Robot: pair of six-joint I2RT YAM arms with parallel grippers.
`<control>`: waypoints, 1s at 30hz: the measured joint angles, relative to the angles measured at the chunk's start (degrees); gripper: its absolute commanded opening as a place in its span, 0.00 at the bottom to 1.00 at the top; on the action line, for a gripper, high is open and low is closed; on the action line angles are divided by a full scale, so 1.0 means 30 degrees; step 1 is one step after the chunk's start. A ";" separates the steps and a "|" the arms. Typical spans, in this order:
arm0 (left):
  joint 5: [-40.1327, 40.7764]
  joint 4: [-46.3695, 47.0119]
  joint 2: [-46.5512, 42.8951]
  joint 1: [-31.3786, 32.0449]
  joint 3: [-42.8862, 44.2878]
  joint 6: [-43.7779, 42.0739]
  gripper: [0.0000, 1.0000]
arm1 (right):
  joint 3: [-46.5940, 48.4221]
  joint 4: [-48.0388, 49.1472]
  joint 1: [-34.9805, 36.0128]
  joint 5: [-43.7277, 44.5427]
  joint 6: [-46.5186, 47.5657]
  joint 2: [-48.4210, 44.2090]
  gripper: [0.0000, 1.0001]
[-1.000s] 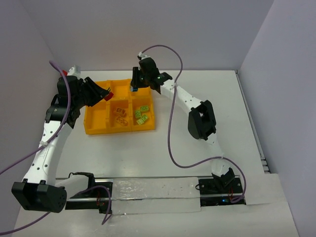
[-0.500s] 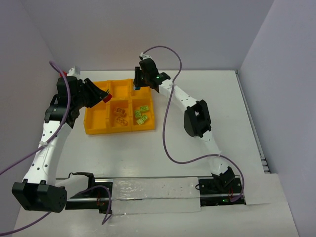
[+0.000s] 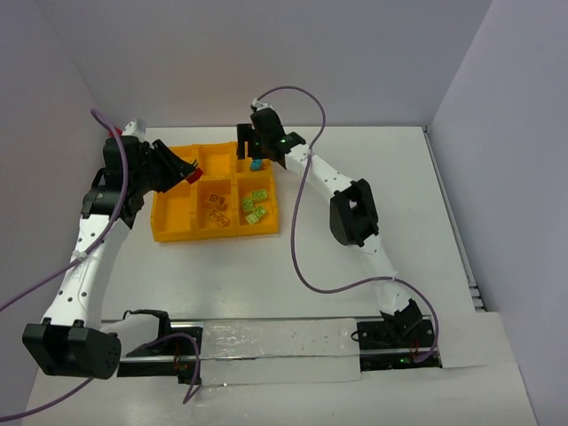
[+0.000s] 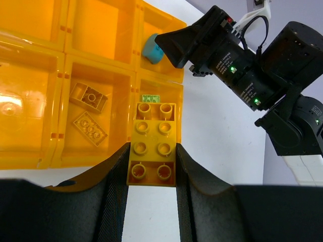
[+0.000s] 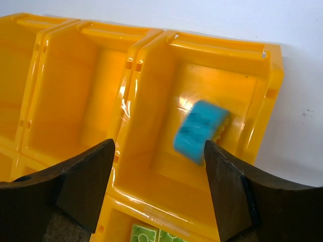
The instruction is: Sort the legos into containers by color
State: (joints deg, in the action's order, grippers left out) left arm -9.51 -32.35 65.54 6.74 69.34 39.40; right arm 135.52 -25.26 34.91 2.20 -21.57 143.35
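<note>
Gripper on the left (image 4: 152, 149) clamps a brick (image 4: 153, 132) at the tray's (image 3: 165, 236) left end. The brick looks yellow from the wrist and red from above. Yellow bricks (image 3: 216, 205) lie in the near-middle compartment, green bricks (image 3: 256, 207) in the near-right. Right gripper (image 5: 159, 154) hangs spread wide over the far-right compartment (image 5: 151, 166). Blue brick (image 5: 199, 130), blurred, is inside it, clear of both fingers.
</note>
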 measured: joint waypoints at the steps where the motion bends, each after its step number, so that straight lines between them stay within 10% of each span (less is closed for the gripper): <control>1: -0.0144 0.0111 0.0148 0.0000 0.0000 -0.0003 0.00 | -0.0112 0.0000 0.0017 -0.0011 0.0023 -0.0120 0.79; 18: -1.0824 0.6670 0.3129 -0.2154 -0.1744 0.1375 0.00 | -1.5707 0.6279 0.0031 -0.8643 -0.1226 -1.6282 0.78; 30: -1.6662 1.5473 0.3215 -0.2142 -0.4444 0.6247 0.00 | -1.9403 1.0400 0.0067 -1.3753 -0.4445 -1.7732 0.80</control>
State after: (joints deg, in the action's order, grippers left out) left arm -59.50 14.06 75.19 0.32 56.01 58.14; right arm 77.31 5.95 35.11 -39.06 -34.91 90.15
